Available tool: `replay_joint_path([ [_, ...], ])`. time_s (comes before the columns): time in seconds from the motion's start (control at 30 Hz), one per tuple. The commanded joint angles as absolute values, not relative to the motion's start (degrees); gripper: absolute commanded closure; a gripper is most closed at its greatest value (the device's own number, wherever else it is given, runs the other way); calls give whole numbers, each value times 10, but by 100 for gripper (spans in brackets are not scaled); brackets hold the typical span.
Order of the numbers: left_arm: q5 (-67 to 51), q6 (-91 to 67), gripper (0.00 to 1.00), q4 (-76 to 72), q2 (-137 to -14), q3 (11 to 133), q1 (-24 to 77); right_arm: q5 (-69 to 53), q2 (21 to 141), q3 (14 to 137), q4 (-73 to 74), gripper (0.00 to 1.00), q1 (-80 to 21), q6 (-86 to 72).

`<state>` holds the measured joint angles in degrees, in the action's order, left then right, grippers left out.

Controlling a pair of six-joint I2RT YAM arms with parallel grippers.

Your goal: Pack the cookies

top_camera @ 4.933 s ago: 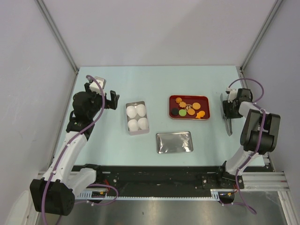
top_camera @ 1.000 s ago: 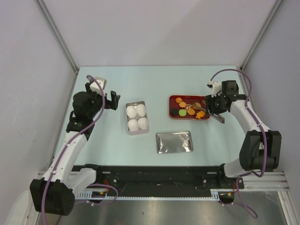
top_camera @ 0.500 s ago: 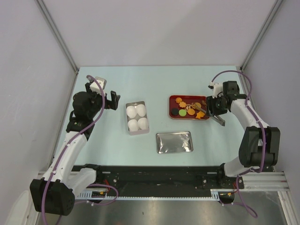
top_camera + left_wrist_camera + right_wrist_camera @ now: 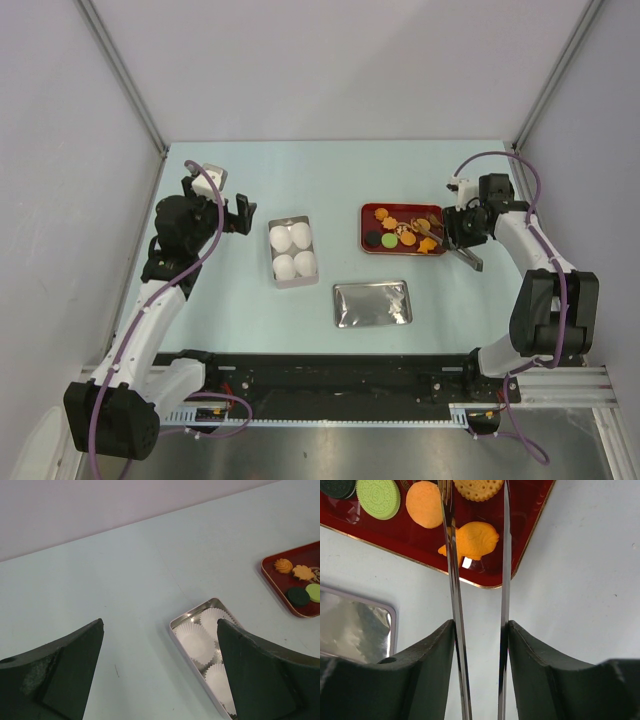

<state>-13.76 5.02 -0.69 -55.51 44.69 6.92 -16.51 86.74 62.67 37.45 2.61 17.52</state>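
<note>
Packing not yet begun: cookies all lying on tray, cups in tin sitting empty. Right hand gripping tongs, poising over tray; left hand idling wide.

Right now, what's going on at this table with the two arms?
The right gripper has its jaws clamped on metal tongs, whose blades reach over the red tray of cookies, beside an orange fish-shaped cookie. Whether anything is pinched, I cannot tell. The left gripper hangs open over the table near the tin of white paper cups, which look empty. A silver lid lies nearer the arms.
</note>
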Motion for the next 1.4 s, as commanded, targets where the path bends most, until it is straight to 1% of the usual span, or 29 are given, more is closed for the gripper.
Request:
replay_joint_path([
  [0.0,-149,54,0,-14,-554,468,72,-174,860,629,379,50,29,185],
  [0.2,-149,54,0,-15,-554,468,72,-175,859,629,379,57,29,187],
  [0.33,-150,54,0,-14,-555,468,72,-175,849,629,373,63,25,185],
  [0.47,-150,54,0,-14,-555,469,72,-175,832,631,367,67,23,181],
  [1.1,-153,55,0,-14,-561,470,72,-189,776,671,365,68,2,157],
  [1.37,-151,57,0,-12,-558,469,72,-208,766,701,363,67,-61,139],
])
